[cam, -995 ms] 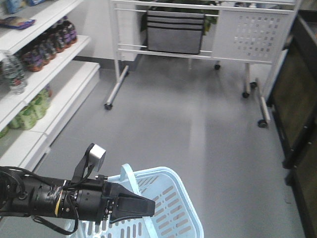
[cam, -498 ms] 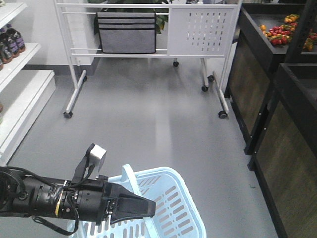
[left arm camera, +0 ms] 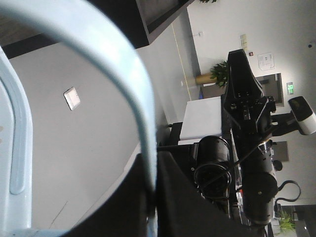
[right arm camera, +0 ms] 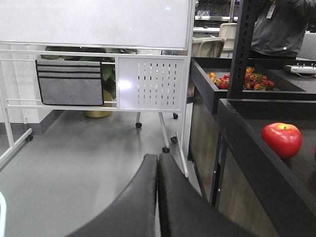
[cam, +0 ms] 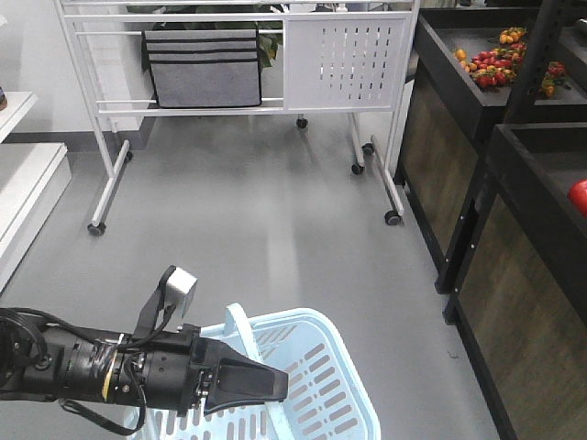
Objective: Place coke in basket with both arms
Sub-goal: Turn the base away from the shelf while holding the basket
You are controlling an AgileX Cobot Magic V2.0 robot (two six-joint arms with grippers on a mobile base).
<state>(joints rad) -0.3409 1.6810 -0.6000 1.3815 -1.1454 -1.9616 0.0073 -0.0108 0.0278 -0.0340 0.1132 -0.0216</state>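
Observation:
The light blue basket (cam: 323,365) hangs low in the front view, and nothing shows through its slotted sides. My left gripper (cam: 275,385) is shut on the basket's flat handle (cam: 238,332). In the left wrist view the handle (left arm camera: 123,64) arcs down into the shut black jaws of the left gripper (left arm camera: 152,170). My right gripper (right arm camera: 158,162) points ahead, nearly level, its fingers pressed together with nothing between them. The coke is out of view.
A white rolling rack (cam: 348,64) with a grey pouch (cam: 206,66) stands ahead. Black produce stands (cam: 495,192) line the right, holding small fruit (cam: 495,60) and a red apple (right arm camera: 281,139). A white shelf edge (cam: 27,197) is at the left. A person (right arm camera: 281,22) stands behind the stands.
The front view has swung right: the shelves with bottles have slid out at the left and the black produce stands have come in. The left gripper's hold on the handle is unchanged.

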